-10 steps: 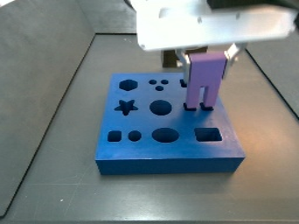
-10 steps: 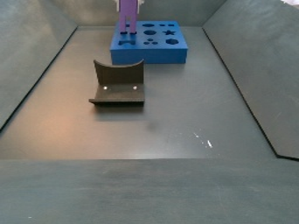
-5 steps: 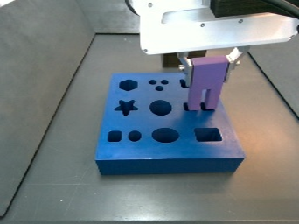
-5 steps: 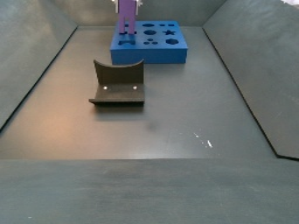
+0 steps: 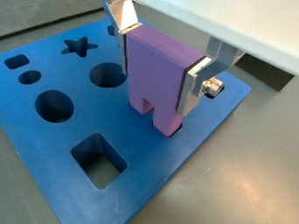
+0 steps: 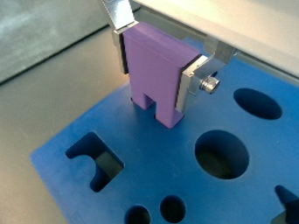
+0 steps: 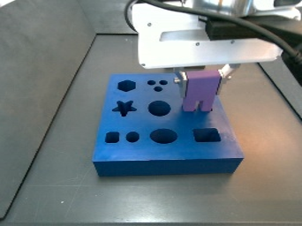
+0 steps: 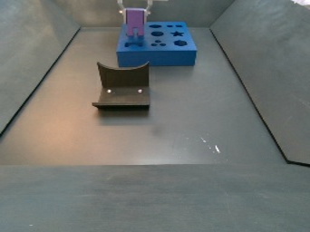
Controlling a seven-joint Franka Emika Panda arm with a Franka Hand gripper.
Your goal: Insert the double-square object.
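The double-square object (image 7: 200, 95) is a lavender block with two prongs. It stands upright between my fingers (image 5: 195, 83). My gripper (image 7: 203, 79) is shut on its upper part, over the right side of the blue board (image 7: 136, 154). The prong tips meet the board's top; how deep they sit I cannot tell. Both wrist views show the object (image 5: 158, 87) (image 6: 158, 83) clamped in the gripper (image 5: 158, 63) (image 6: 158, 63) above the board (image 5: 198, 162) (image 6: 233, 197). In a side view the object (image 8: 136, 23) stands at the board's (image 8: 158, 56) left end.
The board has several shaped holes: a star (image 7: 127, 108), a round one (image 7: 161, 108) and a rectangular one (image 7: 207, 135). The dark fixture (image 8: 122, 86) with a curved top edge stands on the floor in front of the board. Grey walls enclose the floor.
The gripper has come down with the double-square object; the prongs now reach the board's top and the block looks shorter above it.
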